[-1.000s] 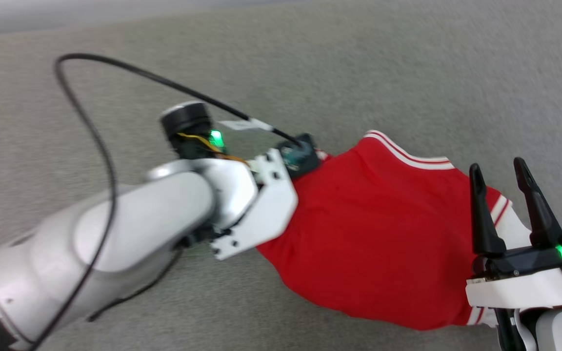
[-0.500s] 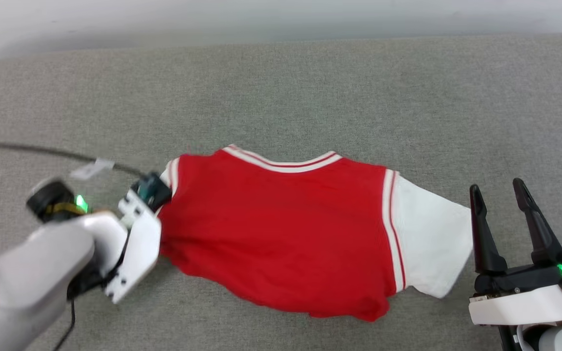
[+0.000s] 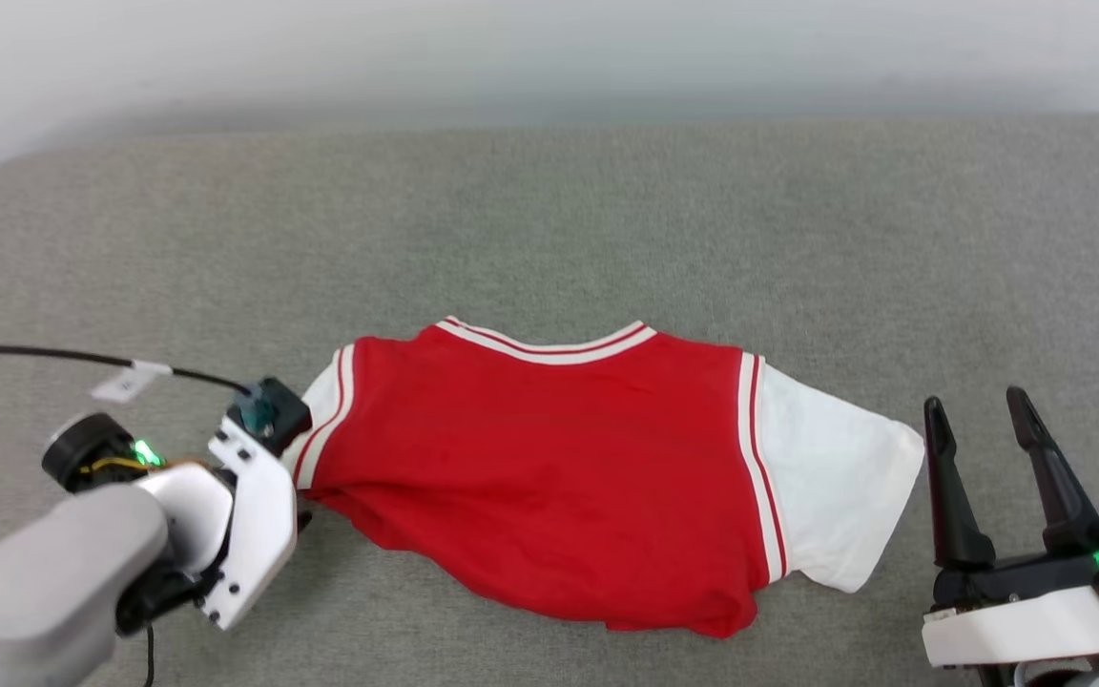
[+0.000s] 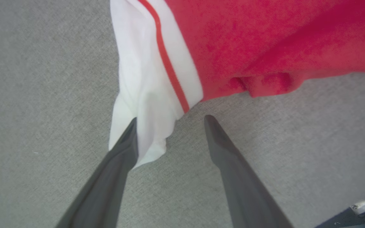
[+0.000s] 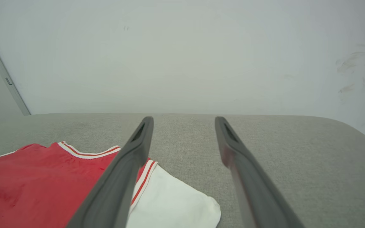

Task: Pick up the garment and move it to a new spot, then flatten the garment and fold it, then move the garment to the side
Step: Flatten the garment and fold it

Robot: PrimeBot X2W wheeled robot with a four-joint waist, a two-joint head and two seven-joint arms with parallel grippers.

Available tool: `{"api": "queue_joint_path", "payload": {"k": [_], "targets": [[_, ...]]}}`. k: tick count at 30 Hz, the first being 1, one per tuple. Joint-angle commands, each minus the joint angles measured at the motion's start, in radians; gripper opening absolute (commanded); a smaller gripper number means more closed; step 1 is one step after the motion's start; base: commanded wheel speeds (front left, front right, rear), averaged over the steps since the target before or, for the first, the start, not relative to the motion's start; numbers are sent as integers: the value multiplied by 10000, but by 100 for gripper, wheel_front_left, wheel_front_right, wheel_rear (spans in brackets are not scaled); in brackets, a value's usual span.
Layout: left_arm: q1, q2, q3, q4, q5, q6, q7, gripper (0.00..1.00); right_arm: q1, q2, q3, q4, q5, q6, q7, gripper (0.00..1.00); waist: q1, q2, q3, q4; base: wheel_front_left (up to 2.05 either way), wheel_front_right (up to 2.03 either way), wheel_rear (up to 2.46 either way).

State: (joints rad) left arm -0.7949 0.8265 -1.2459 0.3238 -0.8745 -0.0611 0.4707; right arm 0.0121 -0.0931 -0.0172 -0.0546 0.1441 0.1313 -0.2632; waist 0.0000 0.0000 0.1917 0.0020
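**Red jersey laid out, one sleeve leaning on a finger**

Nearest the robot, the left gripper [image 4: 171, 117] has its two fingers spread and pinches nothing, yet the left white sleeve [image 4: 144, 95] drapes against the inner side of one finger [image 4: 119, 164]. If that arm lifts away at a slant, the cloth could catch and drag, spoiling the placement. The right gripper [image 3: 974, 399] is also spread wide and empty, near the right white sleeve [image 3: 826, 487] without touching it.

The garment [image 3: 549, 477] lies across the middle of the grey cushion [image 3: 549, 219], plain red side up, collar away from the robot. Its near hem [image 3: 683, 611] is rumpled and seems tucked under. Folding over that would, I judge, set a crooked crease, so flattening comes first. The jersey looks slack, and a pull from one corner alone would likely skew it rather than smooth it.

The black cable [image 3: 53, 355] arcs over the cushion by the left wrist and might snag on a wide sweep. Farther back, the cushion runs to the pale wall [image 5: 182, 57].
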Motion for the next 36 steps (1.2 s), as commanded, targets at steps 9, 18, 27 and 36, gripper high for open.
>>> {"api": "queue_joint_path", "payload": {"k": [9, 18, 27, 36], "targets": [[-1245, 1280, 805, -2609, -428, 263, 1105, 100, 310, 221, -54, -33, 102, -11, -22, 100, 0, 0, -572, 189, 0, 0, 0], [-2885, 956, 1613, -2597, -909, 342, 2100, 100, -128, 307, 71, -177, 113, -11, -22, 100, 0, 0, 89, -246, 0, 0, 0], [-4173, 4, 1072, -1342, -891, -274, 3929, 100, -628, 368, 126, -352, 27, -11, -22, 100, 0, 0, 1187, -946, 0, 0, 0], [-4243, -390, 249, -300, -836, -548, 5217, 100, -1217, 431, 347, -502, 97, -11, -22, 100, 0, 0, 2303, -1699, 0, 0, 0]]}}
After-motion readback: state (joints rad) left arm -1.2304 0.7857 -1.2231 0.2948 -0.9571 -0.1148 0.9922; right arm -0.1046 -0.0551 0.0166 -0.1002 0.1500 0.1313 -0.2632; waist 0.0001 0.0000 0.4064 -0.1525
